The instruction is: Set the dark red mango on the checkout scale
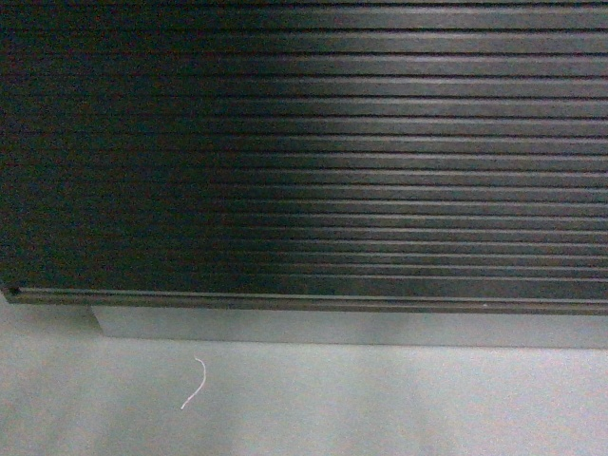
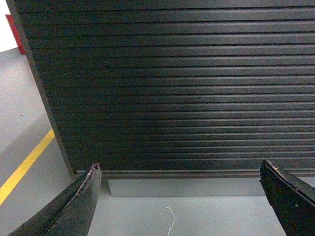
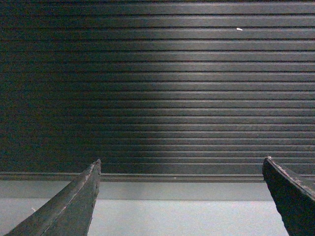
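Both pairs of fingers (image 2: pixel 93 196) (image 3: pixel 91 196) gape empty before the checkout's ribbed front (image 1: pixel 304 152), so with mango and scale unseen, any reach risks striking it.

Straight ahead, the checkout (image 1: pixel 304 152) walls off the whole head view: its dark ribbed front runs edge to edge, no gap through it. Below it a grey plinth (image 1: pixel 351 328) sits set back, leaving a shallow recess under the front's lower edge. Bare grey floor (image 1: pixel 380 408) lies open in front, with only a thin white thread (image 1: pixel 195 383) on it. On the left wrist view the counter's corner ends, and open floor with a yellow line (image 2: pixel 24 167) runs past it. Both grippers, left gripper (image 2: pixel 179 196) and right gripper (image 3: pixel 179 199), have fingers spread wide, nothing between them.
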### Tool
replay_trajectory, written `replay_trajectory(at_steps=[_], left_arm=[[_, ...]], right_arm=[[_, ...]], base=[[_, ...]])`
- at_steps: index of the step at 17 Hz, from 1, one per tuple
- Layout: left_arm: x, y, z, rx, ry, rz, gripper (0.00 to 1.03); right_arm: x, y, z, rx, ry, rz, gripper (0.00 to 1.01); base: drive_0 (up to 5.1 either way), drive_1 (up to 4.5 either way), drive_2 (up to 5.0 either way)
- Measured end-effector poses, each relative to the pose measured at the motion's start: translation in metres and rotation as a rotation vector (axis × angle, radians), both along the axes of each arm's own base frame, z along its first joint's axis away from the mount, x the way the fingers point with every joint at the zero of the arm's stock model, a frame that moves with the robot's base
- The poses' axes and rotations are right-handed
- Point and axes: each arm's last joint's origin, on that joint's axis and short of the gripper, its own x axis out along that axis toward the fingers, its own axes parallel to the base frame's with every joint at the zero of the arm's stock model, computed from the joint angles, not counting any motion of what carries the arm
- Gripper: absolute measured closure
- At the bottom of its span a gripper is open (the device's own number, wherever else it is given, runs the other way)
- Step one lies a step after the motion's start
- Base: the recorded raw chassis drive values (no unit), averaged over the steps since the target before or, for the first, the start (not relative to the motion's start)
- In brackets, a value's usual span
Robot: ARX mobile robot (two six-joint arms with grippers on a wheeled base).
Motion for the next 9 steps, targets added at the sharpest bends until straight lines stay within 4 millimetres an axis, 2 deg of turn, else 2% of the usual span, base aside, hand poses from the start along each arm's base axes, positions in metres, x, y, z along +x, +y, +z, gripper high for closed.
replay_trajectory(at_steps=[9], left_arm=[[0.0000,0.0000,0.0001,0.000,-0.001,0.000,0.05]], right_arm=[[0.0000,0.0000,0.0000,0.000,0.000,0.000,0.03]], base=[[0.0,2.06,-2.1]])
